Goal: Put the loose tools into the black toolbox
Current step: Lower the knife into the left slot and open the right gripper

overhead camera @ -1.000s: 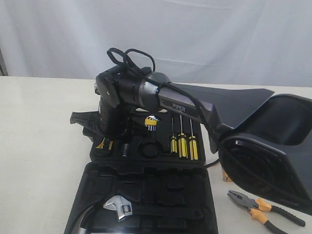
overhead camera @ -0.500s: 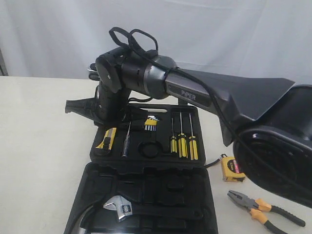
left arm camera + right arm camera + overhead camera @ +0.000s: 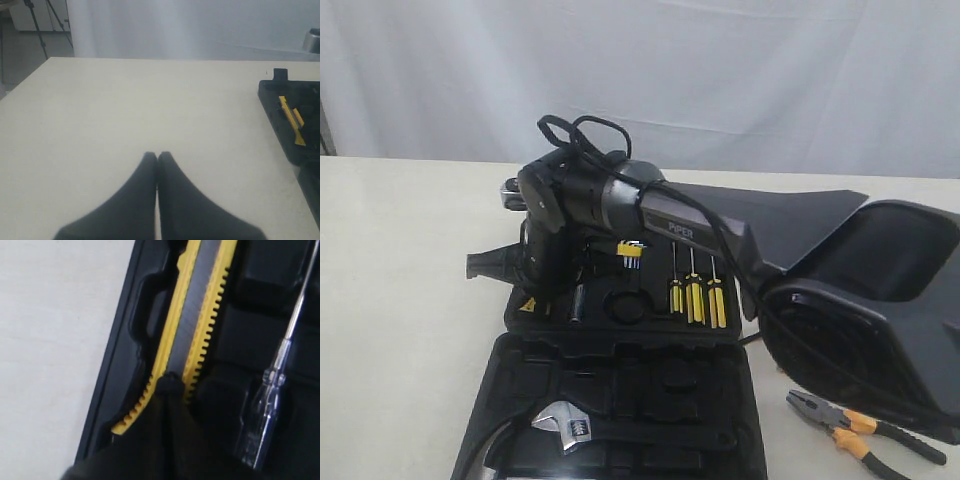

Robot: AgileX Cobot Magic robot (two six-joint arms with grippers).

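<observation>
pale bench (image 3: 400,300) under everything, white curtain behind. across the exterior view from the right, the big dark right arm (image 3: 720,235), bent down over the far left corner of the black toolbox (image 3: 620,400). toolbox lying open flat, two moulded halves, one near and one far.

right fingers (image 3: 170,382) pressed together with nothing between them, tips resting on the yellow-black utility knife (image 3: 195,325), right between its two toothed yellow rails. left fingers (image 3: 157,156) also closed on nothing, hanging over bare bench, well apart from the toolbox edge (image 3: 270,95) seen off to one side.

steel pliers with orange-black handles (image 3: 860,428) flat on the bench, outside the toolbox, just beyond its near right corner. silver adjustable wrench (image 3: 565,425) seated in the near half.

utility knife lying lengthwise in the slot at the left end of the far half, against the toolbox wall (image 3: 125,365); only a scrap of its yellow (image 3: 530,303) showing under the arm in the exterior view, more of it (image 3: 291,120) in the left wrist view. three yellow-handled screwdrivers (image 3: 695,298) upright side by side further right in that half. small set of hex keys (image 3: 630,250) above a round recess. clear-handled tester screwdriver (image 3: 265,410) in the slot just beside the knife.
</observation>
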